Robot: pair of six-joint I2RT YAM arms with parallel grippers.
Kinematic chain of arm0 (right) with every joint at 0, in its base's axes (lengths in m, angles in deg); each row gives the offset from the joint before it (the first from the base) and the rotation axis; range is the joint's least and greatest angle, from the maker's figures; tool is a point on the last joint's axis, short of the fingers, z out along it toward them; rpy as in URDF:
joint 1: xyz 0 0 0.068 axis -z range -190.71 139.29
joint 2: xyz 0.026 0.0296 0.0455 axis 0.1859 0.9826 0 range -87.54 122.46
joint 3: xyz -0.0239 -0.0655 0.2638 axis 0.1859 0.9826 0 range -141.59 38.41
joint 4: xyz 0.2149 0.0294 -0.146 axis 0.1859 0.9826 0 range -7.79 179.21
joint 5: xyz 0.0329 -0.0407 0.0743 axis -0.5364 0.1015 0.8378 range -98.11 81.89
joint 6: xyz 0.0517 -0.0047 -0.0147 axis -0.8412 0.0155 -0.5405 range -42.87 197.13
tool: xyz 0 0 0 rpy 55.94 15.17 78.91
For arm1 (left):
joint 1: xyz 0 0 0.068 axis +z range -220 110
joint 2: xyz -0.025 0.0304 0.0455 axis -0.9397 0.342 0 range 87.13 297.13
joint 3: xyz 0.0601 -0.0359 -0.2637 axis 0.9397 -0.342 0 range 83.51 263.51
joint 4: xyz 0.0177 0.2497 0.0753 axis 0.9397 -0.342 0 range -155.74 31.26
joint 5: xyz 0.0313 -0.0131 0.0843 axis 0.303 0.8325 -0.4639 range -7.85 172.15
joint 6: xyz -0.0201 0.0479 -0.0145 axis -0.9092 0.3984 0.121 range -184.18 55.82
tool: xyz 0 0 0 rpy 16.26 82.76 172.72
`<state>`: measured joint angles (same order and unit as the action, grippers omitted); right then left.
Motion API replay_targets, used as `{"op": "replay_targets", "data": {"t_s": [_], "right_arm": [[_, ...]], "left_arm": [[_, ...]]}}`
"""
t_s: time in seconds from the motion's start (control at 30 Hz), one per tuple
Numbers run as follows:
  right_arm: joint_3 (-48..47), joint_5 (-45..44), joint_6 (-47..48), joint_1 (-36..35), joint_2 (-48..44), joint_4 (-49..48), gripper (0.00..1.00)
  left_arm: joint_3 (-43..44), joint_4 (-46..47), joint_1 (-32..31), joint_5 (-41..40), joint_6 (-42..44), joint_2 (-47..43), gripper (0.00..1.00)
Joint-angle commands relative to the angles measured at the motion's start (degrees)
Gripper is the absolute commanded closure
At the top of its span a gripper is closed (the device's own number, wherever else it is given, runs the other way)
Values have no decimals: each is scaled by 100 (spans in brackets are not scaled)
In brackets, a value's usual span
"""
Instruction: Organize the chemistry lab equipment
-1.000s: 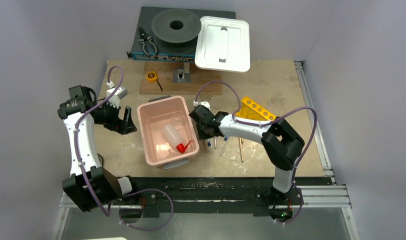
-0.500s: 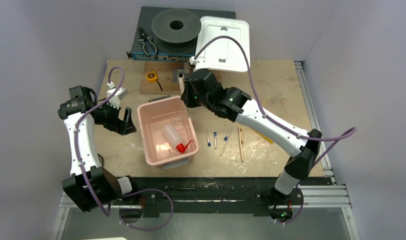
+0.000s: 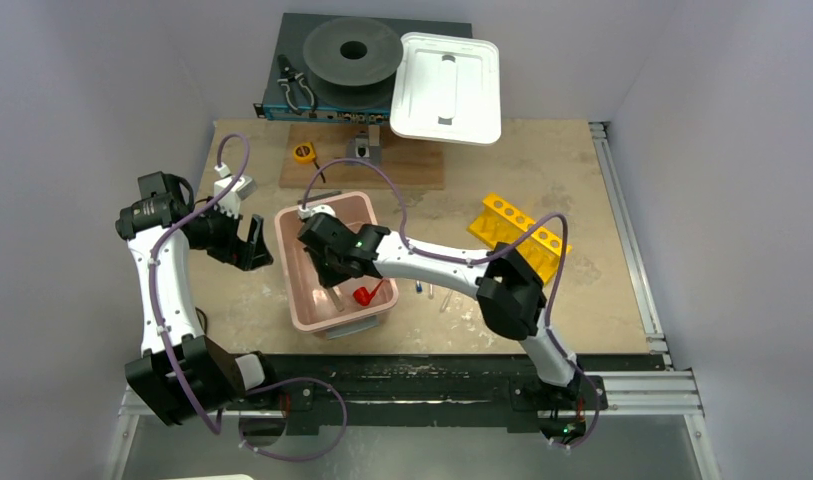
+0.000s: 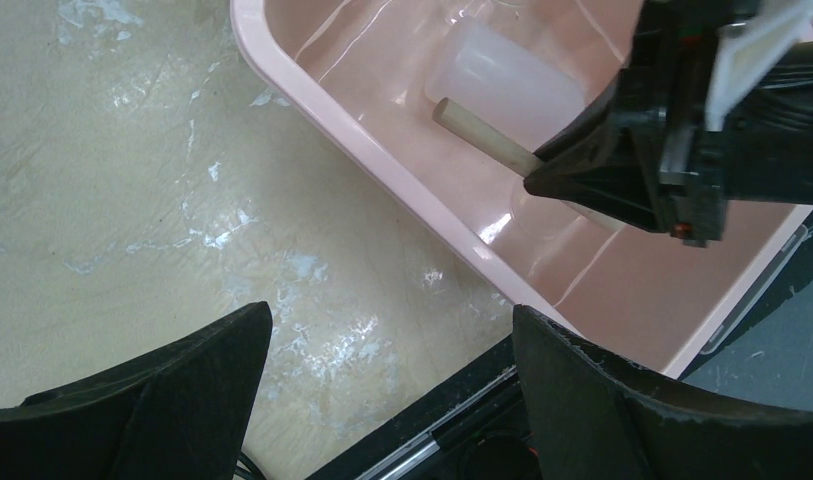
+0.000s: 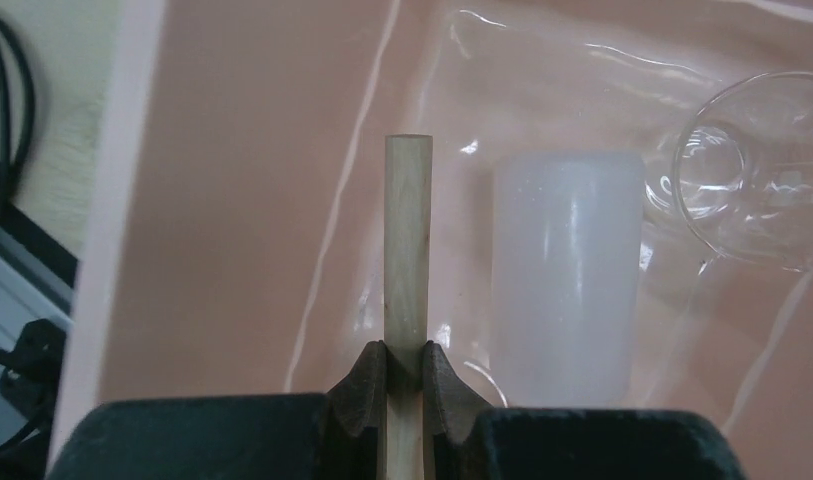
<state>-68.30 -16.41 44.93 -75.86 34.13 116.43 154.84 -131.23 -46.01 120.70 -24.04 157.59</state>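
My right gripper (image 3: 329, 268) reaches into the pink bin (image 3: 287, 262) and is shut on a wooden stick (image 5: 408, 230); in the right wrist view the gripper (image 5: 407, 352) pinches the stick near its middle. The white squeeze bottle (image 5: 567, 285) lies in the bin beside the stick, its red spout (image 3: 365, 296) at the near end. A small clear glass (image 5: 757, 170) lies behind it. Thin blue-capped tubes (image 3: 431, 292) lie on the table right of the bin. The yellow holed rack (image 3: 517, 235) stands further right. My left gripper (image 3: 250, 245) is open and empty, left of the bin.
Black pliers (image 3: 294, 88), a grey disc (image 3: 352, 52) and a white lid (image 3: 447, 88) lie at the back. A yellow tape measure (image 3: 302, 152) sits on a wooden board (image 3: 412, 172). The left wrist view shows the bin rim (image 4: 382, 165) and the stick (image 4: 482, 140).
The right arm went from the tubes on the table up toward the back, then swung left and down into the pink bin with the stick. The left arm has not moved.
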Motion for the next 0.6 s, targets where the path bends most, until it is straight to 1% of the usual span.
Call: {"op": "replay_targets", "data": {"t_s": [0.0, 0.1, 0.17, 0.2, 0.3, 0.43, 0.57], "right_arm": [[-296, 75, -103, 65, 85, -253, 100], [-594, 159, -31, 70, 224, -103, 76], [-720, 97, 38, 79, 105, -24, 65], [-758, 69, 73, 104, -4, 3, 61], [-719, 4, 103, 263, -469, 52, 58], [-339, 30, 113, 597, -1358, 19, 56], [597, -254, 153, 1019, -2233, -112, 61]], "left_arm": [[-8, 72, 51, 135, 132, -135, 10], [-5, 74, 48, 123, 139, -144, 10], [-5, 61, 51, 103, 151, -139, 10], [-5, 65, 51, 97, 155, -141, 10], [-5, 71, 51, 104, 160, -146, 10], [-22, 80, 46, 135, 142, -126, 10], [-92, 109, 49, 104, 171, -118, 10]]}}
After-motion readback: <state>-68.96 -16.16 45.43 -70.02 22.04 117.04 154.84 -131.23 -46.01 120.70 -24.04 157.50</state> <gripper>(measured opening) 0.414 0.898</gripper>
